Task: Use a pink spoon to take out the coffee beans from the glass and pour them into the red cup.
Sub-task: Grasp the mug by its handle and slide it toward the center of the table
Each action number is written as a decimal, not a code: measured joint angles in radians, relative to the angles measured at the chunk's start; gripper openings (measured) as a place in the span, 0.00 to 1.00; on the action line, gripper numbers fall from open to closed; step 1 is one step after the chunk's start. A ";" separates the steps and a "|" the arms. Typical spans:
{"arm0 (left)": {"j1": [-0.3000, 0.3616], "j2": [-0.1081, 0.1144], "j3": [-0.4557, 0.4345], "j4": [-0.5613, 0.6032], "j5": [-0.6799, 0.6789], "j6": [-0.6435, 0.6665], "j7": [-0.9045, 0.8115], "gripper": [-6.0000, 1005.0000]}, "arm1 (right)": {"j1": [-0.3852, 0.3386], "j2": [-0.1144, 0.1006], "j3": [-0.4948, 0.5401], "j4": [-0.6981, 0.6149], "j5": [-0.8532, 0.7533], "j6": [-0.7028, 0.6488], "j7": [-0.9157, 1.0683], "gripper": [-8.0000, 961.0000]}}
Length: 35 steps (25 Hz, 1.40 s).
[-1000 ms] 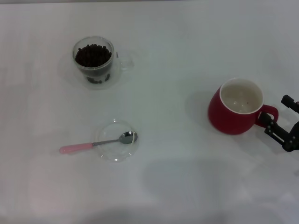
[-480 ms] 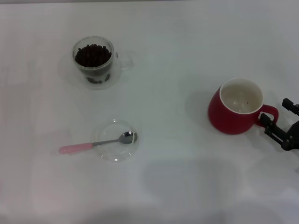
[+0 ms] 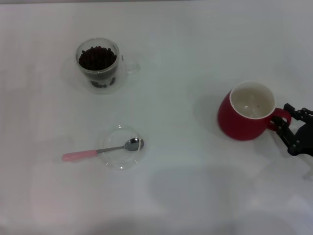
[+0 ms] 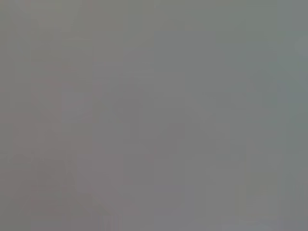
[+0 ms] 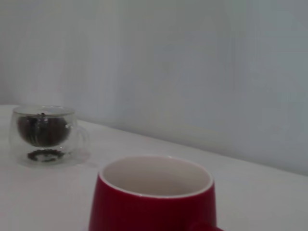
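Note:
The pink spoon lies at the front left, its metal bowl resting in a flat clear dish. The glass stands at the back left, filled with coffee beans. The red cup stands at the right with its handle pointing right. My right gripper is closing, with one finger on each side of the cup's handle. The right wrist view shows the red cup close up, and farther off the glass with the coffee beans. My left gripper is out of view.
The flat round clear glass dish sits under the spoon's bowl at the front left. The white table carries nothing else. The left wrist view shows only plain grey.
My right gripper has moved left toward the red cup, and its fingers now sit on either side of the handle. Cup, glass and spoon have not moved.

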State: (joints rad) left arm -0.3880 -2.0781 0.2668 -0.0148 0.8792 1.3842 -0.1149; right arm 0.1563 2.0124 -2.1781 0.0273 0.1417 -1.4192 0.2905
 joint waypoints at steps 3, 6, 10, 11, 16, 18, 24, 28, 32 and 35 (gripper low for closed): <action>0.000 0.000 -0.001 0.002 -0.001 0.000 0.000 0.70 | 0.000 0.000 -0.002 -0.016 -0.016 -0.005 -0.019 0.47; -0.001 0.001 -0.001 0.004 -0.001 -0.001 0.000 0.70 | 0.001 -0.001 -0.002 -0.032 -0.044 -0.008 -0.025 0.40; -0.002 0.002 -0.001 0.007 -0.002 -0.002 0.000 0.70 | 0.004 -0.001 -0.002 -0.056 -0.080 -0.011 -0.036 0.32; -0.003 0.002 0.000 0.007 -0.002 -0.002 0.000 0.70 | 0.005 -0.001 -0.002 -0.062 -0.093 -0.011 -0.038 0.32; -0.003 0.002 0.000 0.008 -0.003 -0.002 0.000 0.70 | 0.008 -0.002 -0.002 -0.094 -0.160 -0.010 -0.038 0.32; -0.003 0.003 -0.001 0.009 -0.003 -0.002 0.000 0.70 | 0.009 -0.002 -0.002 -0.102 -0.179 -0.012 -0.038 0.32; -0.005 0.004 -0.002 0.020 -0.003 -0.002 0.000 0.70 | 0.009 -0.001 -0.002 -0.120 -0.239 -0.016 -0.039 0.32; -0.006 0.004 0.000 0.021 -0.003 -0.002 0.000 0.70 | 0.006 0.000 -0.004 -0.128 -0.277 -0.017 -0.034 0.32; -0.010 0.005 0.000 0.021 -0.002 -0.002 0.000 0.70 | -0.004 0.001 -0.005 -0.144 -0.317 -0.017 -0.029 0.32; -0.015 0.005 0.000 0.021 0.000 -0.002 0.003 0.70 | -0.009 0.001 -0.005 -0.146 -0.326 -0.017 -0.028 0.32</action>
State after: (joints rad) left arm -0.4031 -2.0734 0.2669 0.0061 0.8793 1.3821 -0.1121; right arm 0.1477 2.0136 -2.1828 -0.1185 -0.1843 -1.4364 0.2627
